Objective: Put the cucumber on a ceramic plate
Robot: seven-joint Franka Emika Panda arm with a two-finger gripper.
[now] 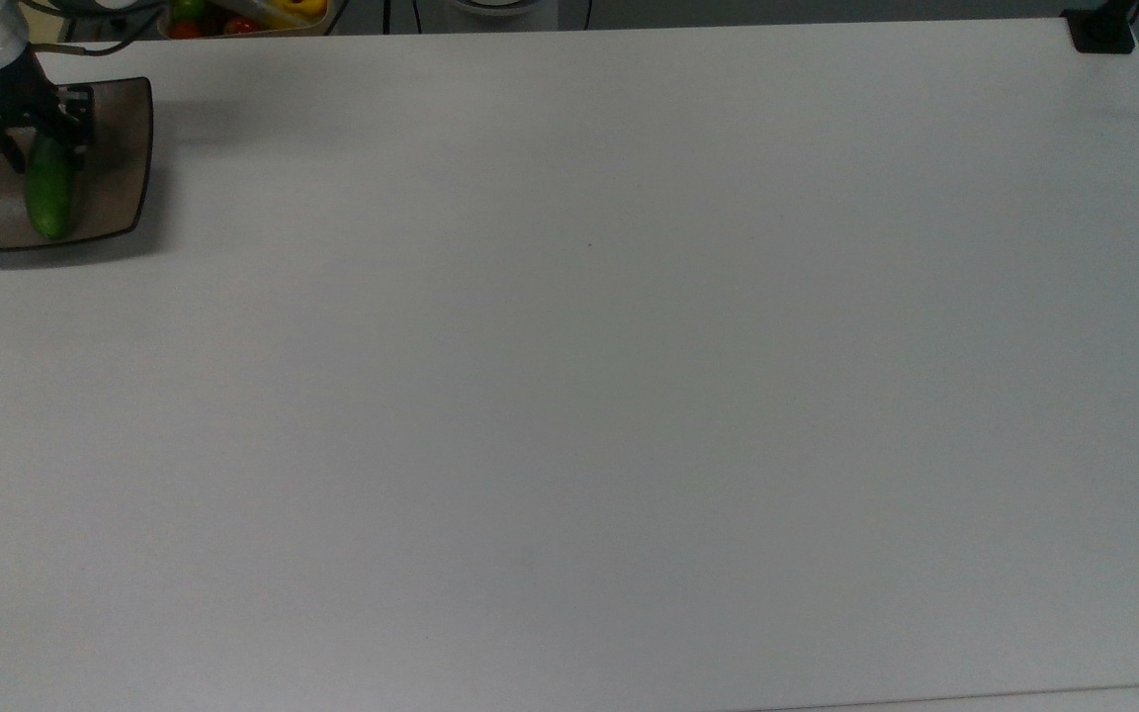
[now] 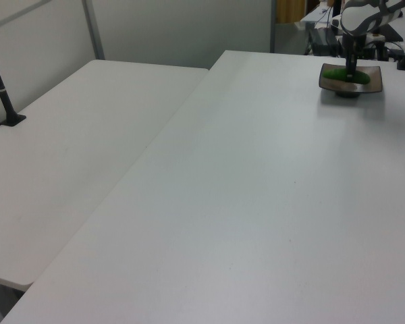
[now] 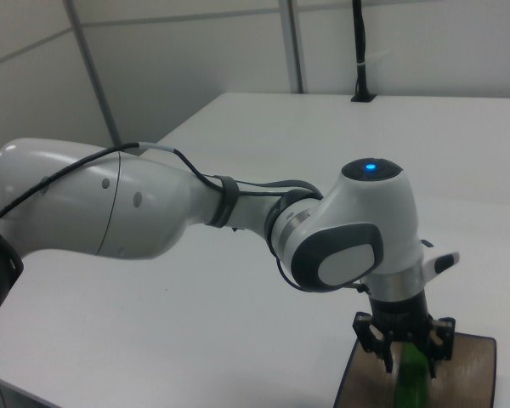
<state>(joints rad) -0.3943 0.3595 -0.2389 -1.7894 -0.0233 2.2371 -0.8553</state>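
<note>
Gripper (image 1: 21, 148) fingers straddle the cucumber (image 1: 50, 196), opening around its upper end; it lies in the ceramic plate (image 1: 125, 148) at the table's (image 1: 589, 346) corner. We judge it stiff, slippery; mid-body hold safest.

white table (image 1: 589, 346), produce tray (image 1: 243, 15)
</note>
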